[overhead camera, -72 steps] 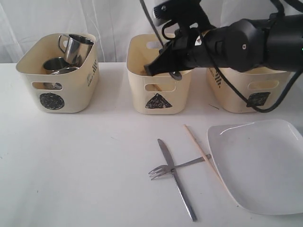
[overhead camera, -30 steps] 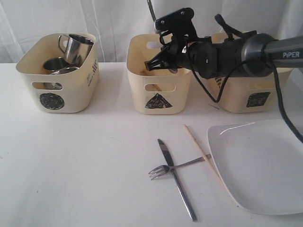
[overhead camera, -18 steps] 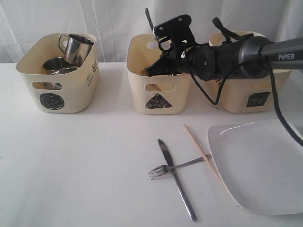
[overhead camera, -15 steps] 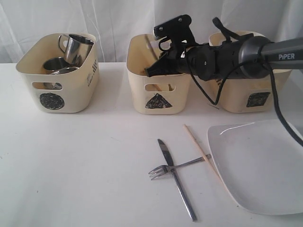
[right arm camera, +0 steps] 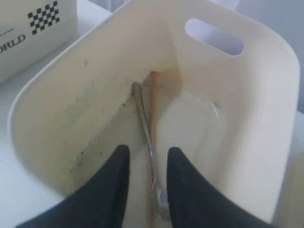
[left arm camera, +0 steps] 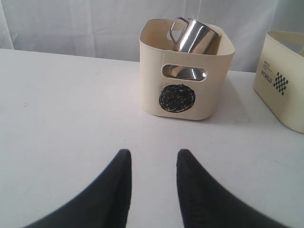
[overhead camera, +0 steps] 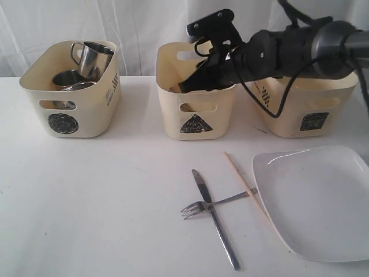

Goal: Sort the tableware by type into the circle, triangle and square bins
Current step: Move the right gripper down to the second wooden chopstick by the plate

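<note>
1. Hovering over the open top of the triangle bin (overhead camera: pixel 196 112), the right hand (overhead camera: pixel 183 88) has its fingers apart and nothing between them.
2. Seen from the right wrist, a steel spoon (right arm camera: pixel 145 121) and a wooden chopstick (right arm camera: pixel 153 107) lie side by side on the floor of that bin (right arm camera: pixel 266 118), below the parted fingers of the right hand (right arm camera: pixel 147 153).
3. The left hand (left arm camera: pixel 152 154) is held high over the bare bench (left arm camera: pixel 71 104), facing the circle bin (left arm camera: pixel 185 57); its fingers are apart and empty.
4. Three bins stand along the far edge of the bench (overhead camera: pixel 104 202): the circle bin (overhead camera: pixel 86 109) towards the far left corner, the triangle bin in the middle, and the square bin (overhead camera: pixel 288 115) to the far right.
5. A steel mug (overhead camera: pixel 92 57) leans in the circle bin above other steel ware (overhead camera: pixel 69 78).
6. Towards the near edge, around the middle, a fork (overhead camera: pixel 199 206) lies crossed with a knife (overhead camera: pixel 214 216).
7. A second chopstick (overhead camera: pixel 245 184) lies just beside the white plate (overhead camera: pixel 317 202), which fills the near right corner.
</note>
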{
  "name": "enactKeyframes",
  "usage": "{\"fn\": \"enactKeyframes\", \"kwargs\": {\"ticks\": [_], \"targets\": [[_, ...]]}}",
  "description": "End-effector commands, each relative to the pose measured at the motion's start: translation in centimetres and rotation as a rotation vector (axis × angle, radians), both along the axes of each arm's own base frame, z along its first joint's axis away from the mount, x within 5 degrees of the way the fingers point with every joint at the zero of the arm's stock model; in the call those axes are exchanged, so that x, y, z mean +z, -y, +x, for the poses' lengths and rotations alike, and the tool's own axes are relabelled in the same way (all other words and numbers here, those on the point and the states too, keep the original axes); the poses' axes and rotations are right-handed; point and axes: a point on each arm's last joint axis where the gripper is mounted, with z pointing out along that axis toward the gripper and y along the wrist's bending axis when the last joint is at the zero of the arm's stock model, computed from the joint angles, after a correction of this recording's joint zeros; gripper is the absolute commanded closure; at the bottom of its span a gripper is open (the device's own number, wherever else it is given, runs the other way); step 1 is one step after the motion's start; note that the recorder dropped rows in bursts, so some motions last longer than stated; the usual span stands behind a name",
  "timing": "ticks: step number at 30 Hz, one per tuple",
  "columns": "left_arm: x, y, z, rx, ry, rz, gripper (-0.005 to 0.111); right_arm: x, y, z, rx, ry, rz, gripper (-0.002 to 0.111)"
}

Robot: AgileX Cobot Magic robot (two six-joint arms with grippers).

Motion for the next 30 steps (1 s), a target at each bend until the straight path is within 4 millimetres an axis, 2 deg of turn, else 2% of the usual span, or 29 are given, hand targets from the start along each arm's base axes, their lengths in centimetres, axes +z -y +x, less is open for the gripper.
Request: {"fn": "enactKeyframes", "kwargs": {"ticks": [1, 7, 18, 23, 30], "targets": [[-0.1, 0.0, 0.0, 0.003, 0.0, -0.013, 0.069, 1.4, -0.2, -2.4, 0.072, -0.153, -0.071, 0.081], [-0.1, 0.0, 0.0, 0.003, 0.0, -0.013, 0.069, 1.3, -0.5, -5.4, 0.167, -0.334, -0.203, 0.081], [-0.1, 0.0, 0.0, 0.003, 0.0, -0.013, 0.069, -2.4, -1.0, -10.6, 0.281, -0.624, -0.336, 0.081], [-0.1, 0.0, 0.0, 0.003, 0.0, -0.013, 0.069, -3.6, -0.5, -11.3, 0.286, -0.647, -0.368, 0.081], [-0.1, 0.0, 0.0, 0.003, 0.0, -0.013, 0.069, -3.5, -0.3, -10.7, 0.275, -0.59, -0.398, 0.081]]}}
